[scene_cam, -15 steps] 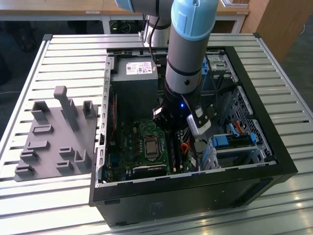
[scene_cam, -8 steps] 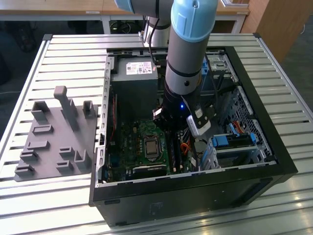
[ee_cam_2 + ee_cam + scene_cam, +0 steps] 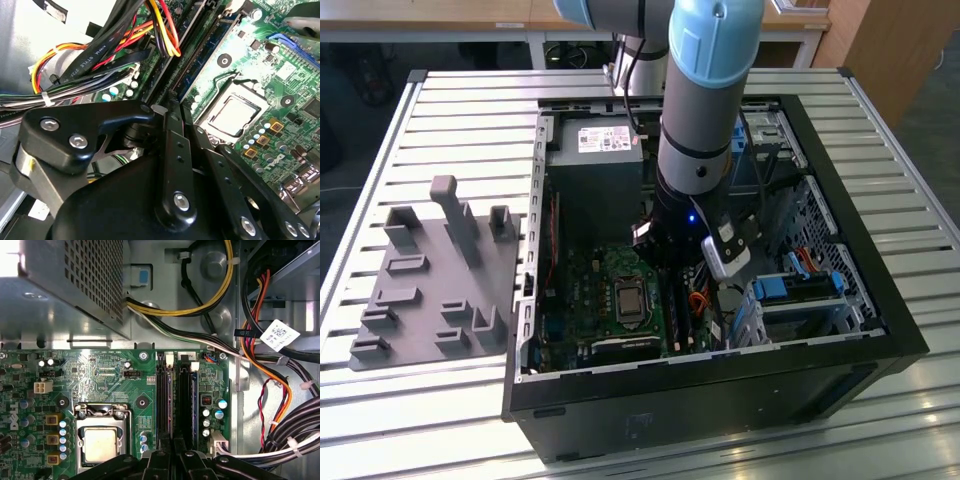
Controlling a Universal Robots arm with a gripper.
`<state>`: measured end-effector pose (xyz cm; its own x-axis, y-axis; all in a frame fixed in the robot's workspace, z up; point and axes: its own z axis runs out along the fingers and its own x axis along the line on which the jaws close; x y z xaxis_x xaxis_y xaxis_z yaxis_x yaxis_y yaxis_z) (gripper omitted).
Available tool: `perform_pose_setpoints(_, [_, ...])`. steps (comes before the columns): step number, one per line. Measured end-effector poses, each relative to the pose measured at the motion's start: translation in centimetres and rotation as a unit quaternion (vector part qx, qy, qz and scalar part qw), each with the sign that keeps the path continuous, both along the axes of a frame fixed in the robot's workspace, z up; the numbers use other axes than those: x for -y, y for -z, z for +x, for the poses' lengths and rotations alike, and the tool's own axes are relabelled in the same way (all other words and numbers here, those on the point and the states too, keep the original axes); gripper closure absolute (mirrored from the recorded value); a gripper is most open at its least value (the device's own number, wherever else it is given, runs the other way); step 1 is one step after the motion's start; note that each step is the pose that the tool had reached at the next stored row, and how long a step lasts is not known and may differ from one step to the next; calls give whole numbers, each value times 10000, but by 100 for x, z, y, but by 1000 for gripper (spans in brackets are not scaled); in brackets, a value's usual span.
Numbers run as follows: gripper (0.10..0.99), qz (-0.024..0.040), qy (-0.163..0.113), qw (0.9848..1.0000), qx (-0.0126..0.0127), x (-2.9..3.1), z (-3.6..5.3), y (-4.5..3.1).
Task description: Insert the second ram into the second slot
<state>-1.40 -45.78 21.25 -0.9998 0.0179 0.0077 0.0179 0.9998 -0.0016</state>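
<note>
Under my pincer (image 3: 172, 452), shut on the second ram (image 3: 172, 410), the stick stands in its slot (image 3: 184, 400), not yet let go.

Looks like a robotics lab or assembly test cell. Open desktop PC case (image 3: 720, 300) sits on a counter (image 3: 470, 110) built from slatted aluminium profiles, typical fixture bench. Just beside the case, on the exterior view's left, a grey moulded fixture tray (image 3: 430, 280) with upright pegs and slots. Industrial robot arm (image 3: 705, 110) reaches down into the case, over the green motherboard (image 3: 100, 385) with its bare CPU and loose wiring bundles (image 3: 100, 55). Behind the case, wooden desks (image 3: 470, 15) and cables on the floor: workroom, not a home.
</note>
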Motion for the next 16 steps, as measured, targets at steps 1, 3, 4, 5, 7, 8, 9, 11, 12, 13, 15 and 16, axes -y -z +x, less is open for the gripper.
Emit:
perform_pose_setpoints(1, [949, 0, 0, 10000, 0, 0, 0, 0])
perform_pose_setpoints(3, [949, 0, 0, 10000, 0, 0, 0, 1])
perform_pose_setpoints(4, [949, 0, 0, 10000, 0, 0, 0, 2])
perform_pose_setpoints(5, [941, 0, 0, 10000, 0, 0, 0, 2])
perform_pose_setpoints(7, [878, 0, 0, 10000, 0, 0, 0, 2])
perform_pose_setpoints(8, [878, 1, 0, 10000, 0, 0, 0, 2])
perform_pose_setpoints(9, [878, 1, 0, 10000, 1, -1, 0, 0])
perform_pose_setpoints(11, [878, 1, 0, 10000, 0, 0, 0, -21])
perform_pose_setpoints(12, [878, 0, 0, 10000, 0, 0, 0, -39])
perform_pose_setpoints(13, [878, 0, 0, 10000, 0, 0, 0, -55])
perform_pose_setpoints(15, [878, 0, 0, 10000, 0, 0, 0, -77])
perform_pose_setpoints(16, [878, 1, 0, 10000, 0, 0, 0, -96])
